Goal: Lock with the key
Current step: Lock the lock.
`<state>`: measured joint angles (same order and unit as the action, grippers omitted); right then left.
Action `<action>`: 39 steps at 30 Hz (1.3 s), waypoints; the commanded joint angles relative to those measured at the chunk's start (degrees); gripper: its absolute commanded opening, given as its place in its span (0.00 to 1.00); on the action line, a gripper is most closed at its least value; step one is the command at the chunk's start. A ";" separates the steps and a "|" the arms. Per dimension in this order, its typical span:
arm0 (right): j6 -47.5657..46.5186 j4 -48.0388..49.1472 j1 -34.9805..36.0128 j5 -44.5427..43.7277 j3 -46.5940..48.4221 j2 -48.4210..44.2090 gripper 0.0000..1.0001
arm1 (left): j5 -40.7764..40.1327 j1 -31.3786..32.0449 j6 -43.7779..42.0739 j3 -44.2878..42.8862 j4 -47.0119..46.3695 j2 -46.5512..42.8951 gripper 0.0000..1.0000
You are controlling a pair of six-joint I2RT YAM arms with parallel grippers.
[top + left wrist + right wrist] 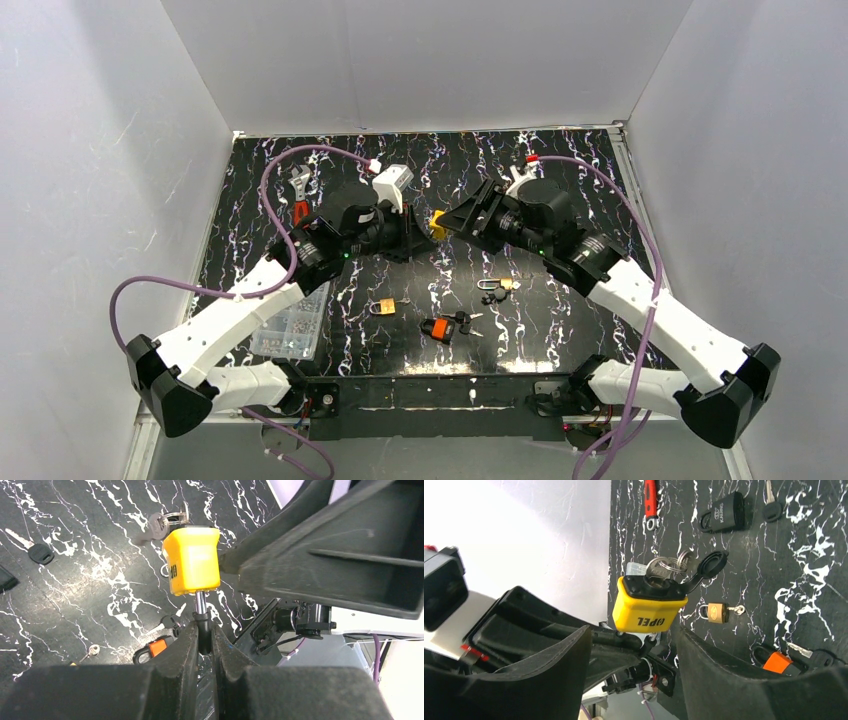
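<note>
Spanning the white-walled booth [420, 60], black marbled tabletop [560, 335]; left gripper [202, 632] clamped on yellow padlock [194, 560] shackle [200, 602], right gripper [631, 637] spread apart.

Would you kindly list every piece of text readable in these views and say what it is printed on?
"OPEL": black letters on the yellow plastic-cased padlock, seen from the right wrist view.
White print on the black padlock lying on the table: too small to read.
Black marking on the yellow padlock's side, seen from the left wrist view: too blurred to read.
</note>
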<state>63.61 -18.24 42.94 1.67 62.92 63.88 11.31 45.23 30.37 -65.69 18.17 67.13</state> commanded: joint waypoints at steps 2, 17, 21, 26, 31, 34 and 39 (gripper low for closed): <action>-6.95 2.47 0.27 -0.09 -0.01 -3.00 0.71 | -0.21 -0.12 -0.96 -4.52 2.94 -2.06 0.00; -16.28 -5.61 -3.06 -3.44 2.05 -9.12 0.75 | -0.28 -1.81 -3.42 -8.33 11.47 -3.43 0.00; -20.96 -10.42 -6.95 0.62 4.90 -8.87 0.77 | 3.69 -2.68 -7.06 -10.72 15.83 -3.35 0.00; -29.05 -7.60 -12.95 14.18 4.39 -10.25 0.75 | 10.36 -2.87 -10.98 -14.55 20.16 -2.22 0.00; -35.95 -4.47 -14.91 29.48 3.94 -12.00 0.76 | 20.89 -2.86 -12.79 -17.57 22.64 -0.89 0.00; -36.99 -0.31 -14.92 39.80 2.58 -13.15 0.76 | 27.64 -2.92 -12.88 -17.74 22.05 -0.80 0.00; -35.38 7.10 -14.90 51.30 0.77 -14.30 0.78 | 41.41 -2.83 -9.74 -16.96 16.64 -0.15 0.00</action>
<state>29.30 -18.90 28.18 40.95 63.96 50.24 38.79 42.48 19.07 -81.12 40.53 67.02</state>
